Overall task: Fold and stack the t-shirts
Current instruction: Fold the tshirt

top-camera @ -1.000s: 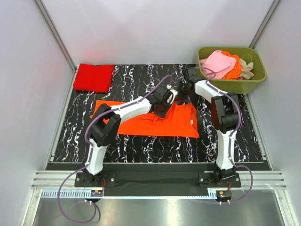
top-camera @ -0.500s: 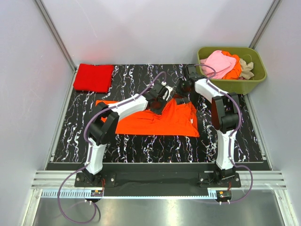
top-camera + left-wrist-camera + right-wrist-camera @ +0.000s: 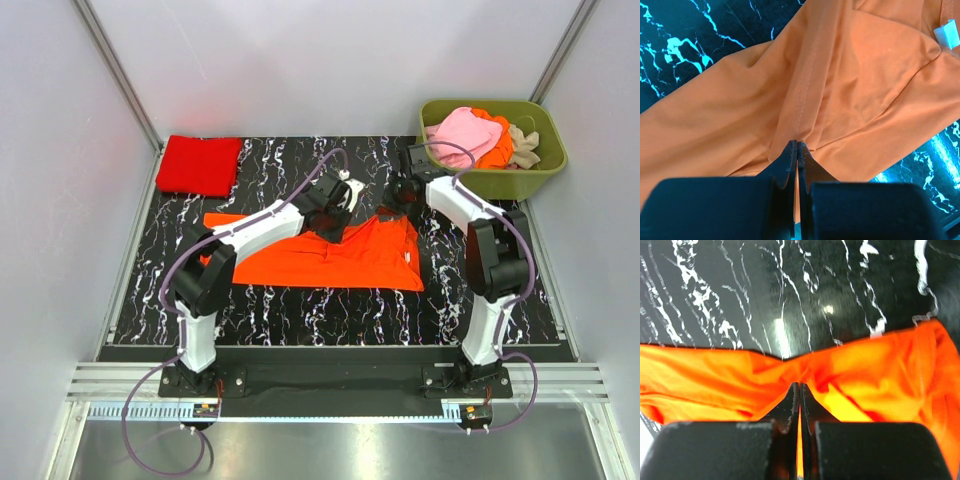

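Note:
A bright orange t-shirt (image 3: pixel 300 262) lies spread on the black marbled mat, its small white neck label (image 3: pixel 946 36) showing in the left wrist view. My left gripper (image 3: pixel 338 226) is shut on a stitched fold of this shirt (image 3: pixel 740 130) near its far edge. My right gripper (image 3: pixel 392 210) is shut on the far edge of the same cloth (image 3: pixel 880 365), which rises to a peak there. A red t-shirt (image 3: pixel 198 165) lies folded at the mat's far left corner. Pink (image 3: pixel 465 133), orange and beige (image 3: pixel 524 143) t-shirts are heaped in the tub.
An olive-green plastic tub (image 3: pixel 500 183) stands at the far right, just behind my right arm. White walls with metal posts close in the back and sides. Bare mat (image 3: pixel 300 160) lies between the red shirt and the tub.
Both grippers have lifted a little, still shut on the orange shirt. Its far edge has risen and bunched between them.

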Robot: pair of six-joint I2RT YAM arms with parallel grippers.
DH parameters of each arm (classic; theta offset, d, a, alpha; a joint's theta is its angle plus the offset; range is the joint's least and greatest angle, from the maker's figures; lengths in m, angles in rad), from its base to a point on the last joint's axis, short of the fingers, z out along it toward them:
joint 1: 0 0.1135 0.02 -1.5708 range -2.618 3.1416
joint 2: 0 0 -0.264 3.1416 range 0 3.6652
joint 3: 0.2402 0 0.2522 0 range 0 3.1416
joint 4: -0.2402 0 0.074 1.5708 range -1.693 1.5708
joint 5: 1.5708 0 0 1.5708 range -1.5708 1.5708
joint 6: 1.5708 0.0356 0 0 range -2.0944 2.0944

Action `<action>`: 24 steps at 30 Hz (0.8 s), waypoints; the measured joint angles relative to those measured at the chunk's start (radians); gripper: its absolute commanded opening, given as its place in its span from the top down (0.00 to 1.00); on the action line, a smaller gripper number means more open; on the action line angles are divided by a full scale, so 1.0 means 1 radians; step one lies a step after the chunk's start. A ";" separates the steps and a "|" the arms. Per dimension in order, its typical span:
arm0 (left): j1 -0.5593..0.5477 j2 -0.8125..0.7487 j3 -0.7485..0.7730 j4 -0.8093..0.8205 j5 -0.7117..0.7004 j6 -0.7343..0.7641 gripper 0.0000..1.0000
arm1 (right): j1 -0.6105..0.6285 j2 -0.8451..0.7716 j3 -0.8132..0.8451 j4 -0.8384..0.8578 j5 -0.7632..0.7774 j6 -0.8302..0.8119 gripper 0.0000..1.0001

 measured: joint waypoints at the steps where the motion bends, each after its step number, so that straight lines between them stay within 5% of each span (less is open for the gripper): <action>1: 0.002 -0.005 -0.005 -0.001 0.002 0.001 1.00 | 0.000 -0.019 -0.016 0.001 0.004 0.002 1.00; 24: 0.012 -0.013 -0.039 -0.084 0.101 0.082 1.00 | 0.042 -0.426 -0.592 0.222 0.046 0.136 1.00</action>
